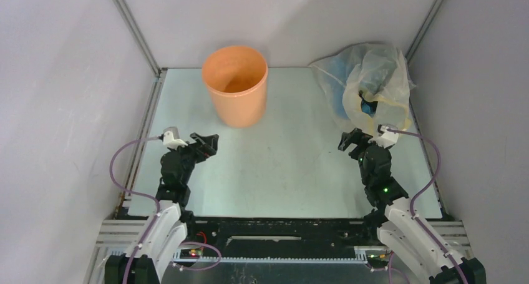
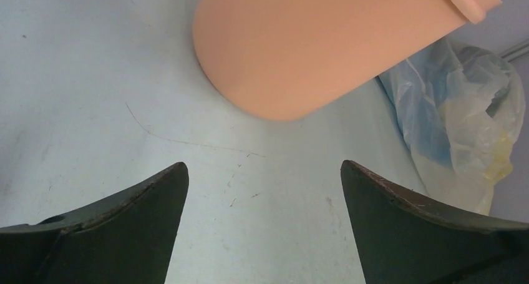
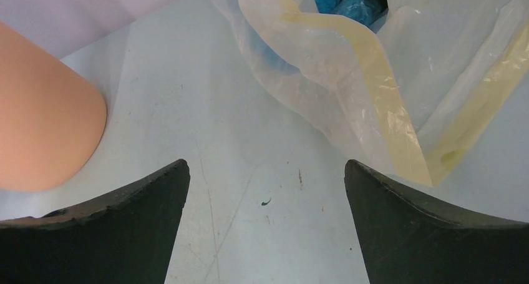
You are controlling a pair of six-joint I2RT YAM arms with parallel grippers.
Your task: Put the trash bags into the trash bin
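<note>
The orange trash bin (image 1: 235, 87) stands upright and empty at the back, left of centre; it also shows in the left wrist view (image 2: 312, 47) and the right wrist view (image 3: 37, 122). Light-blue trash bags (image 1: 368, 105) lie bunched inside a larger clear sack (image 1: 380, 65) at the back right, mostly hidden by it; they show at the top of the right wrist view (image 3: 349, 3). My left gripper (image 1: 208, 142) (image 2: 263, 165) is open and empty, a little in front of the bin. My right gripper (image 1: 352, 138) (image 3: 266, 163) is open and empty, just in front of the sack.
The clear sack (image 3: 387, 109) has pale yellow strips and leans into the back right corner. White walls and metal frame posts close in the pale table (image 1: 274, 165) on three sides.
</note>
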